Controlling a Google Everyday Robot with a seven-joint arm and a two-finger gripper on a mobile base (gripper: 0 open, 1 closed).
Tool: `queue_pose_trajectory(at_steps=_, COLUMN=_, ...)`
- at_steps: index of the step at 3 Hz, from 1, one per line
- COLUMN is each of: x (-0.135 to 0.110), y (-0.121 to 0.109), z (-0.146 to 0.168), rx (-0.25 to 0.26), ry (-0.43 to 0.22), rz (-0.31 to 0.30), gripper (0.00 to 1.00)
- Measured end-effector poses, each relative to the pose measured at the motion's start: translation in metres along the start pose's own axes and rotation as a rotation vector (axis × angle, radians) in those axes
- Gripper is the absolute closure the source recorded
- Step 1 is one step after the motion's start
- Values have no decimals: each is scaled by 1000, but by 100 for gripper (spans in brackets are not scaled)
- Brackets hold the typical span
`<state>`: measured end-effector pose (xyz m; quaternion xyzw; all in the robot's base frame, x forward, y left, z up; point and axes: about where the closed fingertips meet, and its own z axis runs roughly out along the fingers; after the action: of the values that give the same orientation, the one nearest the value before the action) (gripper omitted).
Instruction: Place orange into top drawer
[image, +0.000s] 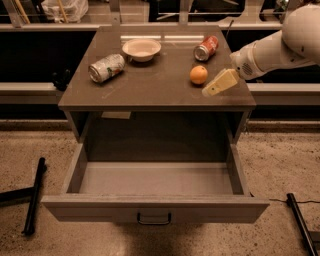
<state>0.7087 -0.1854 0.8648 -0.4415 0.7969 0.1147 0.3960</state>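
Arm (272, 50): the casing was white and smooth, with a soft sheen along its upper surfaces. The uppermost segment (302, 25), at the far right, was broad and bulbous. The segment below it was a rounded cylinder that tapered toward the wrist.

Wrist (245, 65): a rounded white end cap carried a small greyish speckled patch on its face. The detail of that patch could not be made out.

Gripper (212, 89): pale cream-yellow, flat-sided and wedge-shaped, narrowing to a blunt tip, with its lower face in shadow. It was located over the tabletop (150, 85) near the front right corner, just inside the right edge.
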Motion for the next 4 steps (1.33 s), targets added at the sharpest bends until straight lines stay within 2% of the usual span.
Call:
queue_pose_trajectory(at_steps=2, x=-12, y=-7, z=24, rx=-35, ry=-74, rz=32, gripper=0)
queue_pose_trajectory(at_steps=4, x=-22, y=-4, z=44, rx=-80, ry=-109, rz=35, gripper=0)
